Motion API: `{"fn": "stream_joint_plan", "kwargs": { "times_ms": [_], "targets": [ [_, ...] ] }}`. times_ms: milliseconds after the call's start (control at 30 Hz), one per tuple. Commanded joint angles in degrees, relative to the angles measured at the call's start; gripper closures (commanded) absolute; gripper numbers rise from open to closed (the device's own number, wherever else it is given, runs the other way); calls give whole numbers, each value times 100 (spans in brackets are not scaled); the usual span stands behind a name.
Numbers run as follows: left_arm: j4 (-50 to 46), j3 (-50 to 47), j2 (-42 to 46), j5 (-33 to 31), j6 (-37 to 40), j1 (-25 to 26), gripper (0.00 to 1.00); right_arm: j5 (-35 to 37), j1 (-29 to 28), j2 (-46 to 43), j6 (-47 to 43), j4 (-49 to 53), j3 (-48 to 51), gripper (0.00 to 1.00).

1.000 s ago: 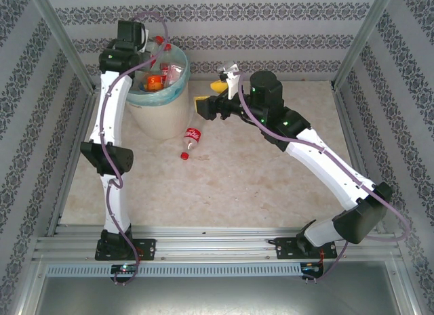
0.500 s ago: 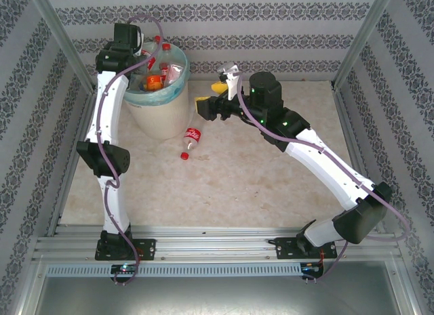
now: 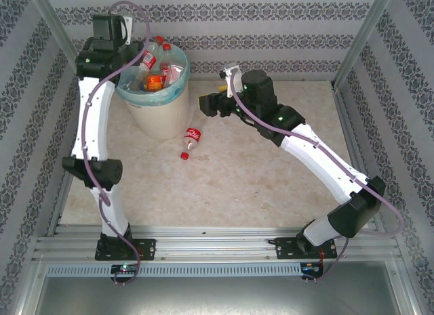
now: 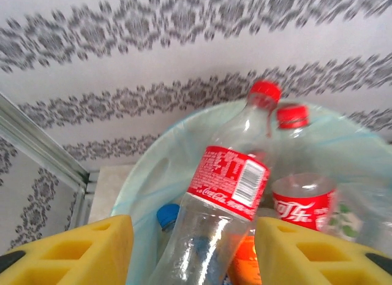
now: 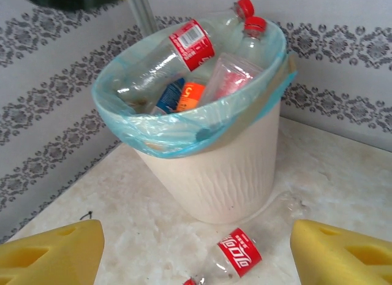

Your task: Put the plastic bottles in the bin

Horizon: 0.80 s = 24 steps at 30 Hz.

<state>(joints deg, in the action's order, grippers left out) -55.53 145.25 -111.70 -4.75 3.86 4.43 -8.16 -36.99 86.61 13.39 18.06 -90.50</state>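
The cream bin point(image 3: 157, 112) with its teal liner stands at the back left and holds several plastic bottles. In the left wrist view a clear, red-labelled bottle point(image 4: 228, 182) lies slanted on the pile, with its red cap point(image 4: 264, 90) at the far rim. My left gripper point(image 4: 196, 254) is open above the bin, its yellow pads point(image 4: 92, 248) off the bottle's sides. One red-labelled bottle point(image 3: 190, 140) lies on the table against the bin's base. It is the bottle point(image 5: 236, 255) that my open right gripper point(image 5: 196, 260) looks down on from in front of the bin point(image 5: 220, 168).
Metal frame posts point(image 3: 64, 40) stand close to the bin's left and at the back right point(image 3: 359, 40), with patterned walls behind. The marble tabletop point(image 3: 224, 186) stretches toward the front rail point(image 3: 217, 244).
My left gripper has opened and let go of the red-labelled bottle, which now rests in the bin. The left arm has drawn back to the left. The right gripper has sunk slightly.
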Motion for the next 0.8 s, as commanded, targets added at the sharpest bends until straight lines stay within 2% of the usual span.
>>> {"fn": "stream_joint_plan", "kwargs": {
  "times_ms": [0,200,367,533,767],
  "targets": [
    [593,-643,752,-89,150,492,44,404,36,103,114,435,-360,20],
    [1334,-2852,1872,-177,326,2009,39,432,545,114,397,887,-286,21],
    [1548,-4166,2019,-25,-194,2932,36,381,1150,-185,621,890,505,21],
    [2198,-5389,1902,448,-987,2985,29,213,1460,-485,925,637,1453,22],
    [2499,-5931,1002,-72,-1086,2909,26,-298,1409,-440,1296,550,1950,22]
  ]
}}
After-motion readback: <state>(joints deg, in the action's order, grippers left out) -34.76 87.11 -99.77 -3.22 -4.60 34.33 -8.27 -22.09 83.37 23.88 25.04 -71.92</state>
